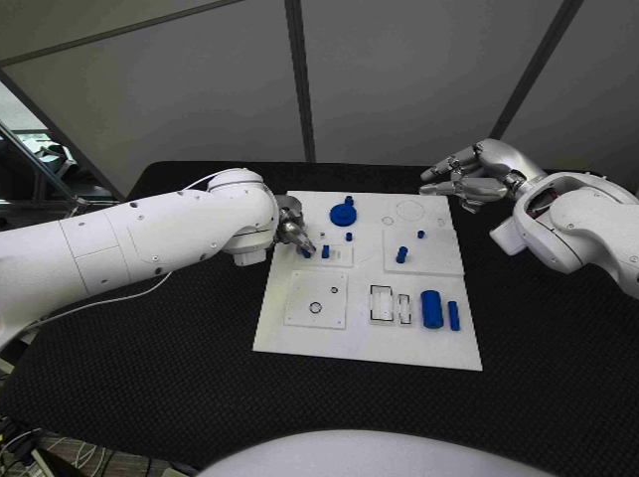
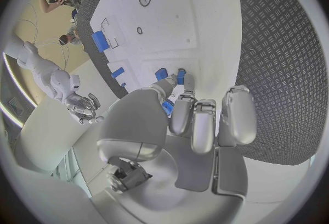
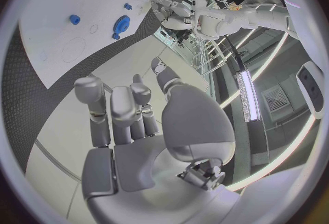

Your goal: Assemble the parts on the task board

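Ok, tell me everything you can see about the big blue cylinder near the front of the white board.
The blue cylinder is smooth, plastic-looking and deep blue. It lies on its side near the front right of the white board, its long axis running front to back. A slimmer blue bar lies just to its right. Neither robot hand touches it.

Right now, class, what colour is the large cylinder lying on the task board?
Blue cylinder; the head view shows it best.

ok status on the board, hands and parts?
Left hand fingertips on a small blue part at task board left edge. Right hand empty, fingers apart, off the far right corner. Nothing in the way.
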